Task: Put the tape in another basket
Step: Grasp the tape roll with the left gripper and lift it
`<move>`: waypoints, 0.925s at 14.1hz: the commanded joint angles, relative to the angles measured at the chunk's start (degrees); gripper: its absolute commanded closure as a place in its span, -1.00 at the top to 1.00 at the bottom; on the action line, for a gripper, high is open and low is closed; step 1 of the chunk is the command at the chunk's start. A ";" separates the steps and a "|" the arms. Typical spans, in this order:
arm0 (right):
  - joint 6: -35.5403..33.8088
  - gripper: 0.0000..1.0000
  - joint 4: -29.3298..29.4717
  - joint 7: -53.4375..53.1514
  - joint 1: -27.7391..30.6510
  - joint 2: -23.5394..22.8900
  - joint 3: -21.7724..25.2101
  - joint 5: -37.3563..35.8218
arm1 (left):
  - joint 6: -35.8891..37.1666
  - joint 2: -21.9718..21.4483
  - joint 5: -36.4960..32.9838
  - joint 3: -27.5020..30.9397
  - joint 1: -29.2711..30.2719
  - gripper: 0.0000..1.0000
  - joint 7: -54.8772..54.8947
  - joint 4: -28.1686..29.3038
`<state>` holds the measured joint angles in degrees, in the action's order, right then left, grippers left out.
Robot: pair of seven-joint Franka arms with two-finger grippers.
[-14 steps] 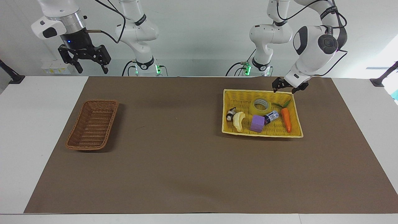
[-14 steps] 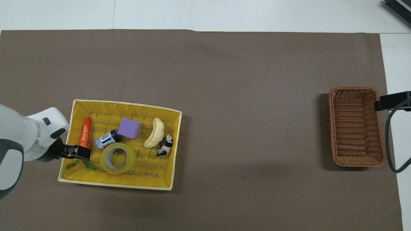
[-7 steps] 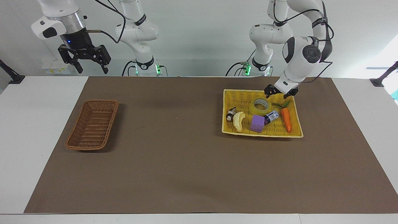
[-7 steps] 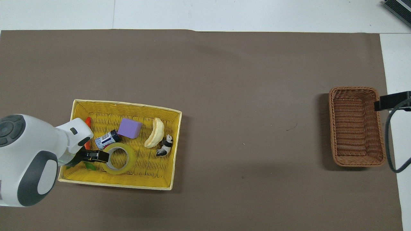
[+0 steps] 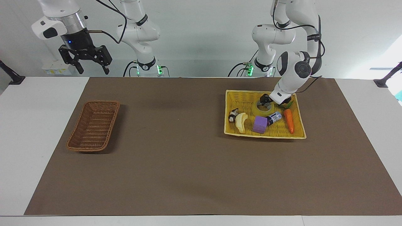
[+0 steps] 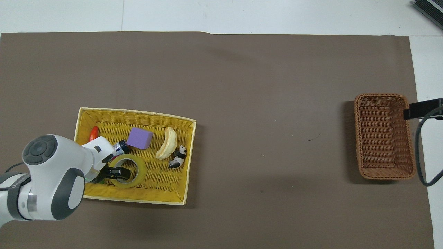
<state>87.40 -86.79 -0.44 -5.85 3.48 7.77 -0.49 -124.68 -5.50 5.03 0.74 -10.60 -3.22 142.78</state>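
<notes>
Your left end effector (image 5: 266,101) is down at the tape (image 5: 263,107) now, one finger looking set inside the core and the other outside the wall nearest the carrot (image 5: 289,120). The fingers are spread, and whether they are touching the roll yet I cannot tell. The tape lies flat in the yellow basket (image 5: 232,131), on the side nearer the robots, with the small bottle (image 5: 274,117) just beside it and the purple block (image 5: 260,124) a little farther out.

To do this well, make sure the inner finger sits low in the hole before you squeeze, so you pinch the wall of the roll and not just its top edge. Close gently; the roll is smooth and could tilt or slip. Lift straight up, clear of the bottle and the basket rim, before you travel.

The banana (image 5: 241,122) and the panda figure (image 5: 233,115) sit well clear, so they should not trouble you.

Your target, the brown wicker basket (image 5: 93,126), waits toward the right arm's end of the bench. The right end effector (image 5: 91,67) hangs high with fingers spread, waiting above the bench edge, so a handover may be needed.
</notes>
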 commanded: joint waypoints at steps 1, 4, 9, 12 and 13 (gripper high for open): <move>-1.36 1.00 0.48 -0.08 0.22 0.30 -0.13 -0.21 | -1.54 -0.04 1.65 0.67 -1.44 -1.00 -2.66 0.75; -1.36 1.00 0.48 -0.08 0.22 0.30 -0.13 -0.21 | -0.05 1.62 2.78 0.75 -1.36 -1.00 -3.19 -2.13; -1.18 1.00 0.48 -0.26 0.22 0.30 0.13 -0.30 | 14.88 6.47 3.85 0.84 -0.56 -1.00 -3.37 -17.51; -1.00 1.00 0.48 -0.26 0.31 0.30 0.49 -0.30 | 21.65 6.38 3.85 0.84 -0.56 -1.00 -3.63 -24.37; -1.09 1.00 0.48 -0.35 0.31 0.30 0.40 -0.30 | 23.32 6.38 3.85 0.84 -0.91 -1.00 -4.07 -26.74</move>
<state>87.40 -86.79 -0.44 -5.72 3.48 8.24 -0.49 -106.07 -0.03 8.15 1.23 -10.98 -6.37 121.48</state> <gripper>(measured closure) 0.000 0.771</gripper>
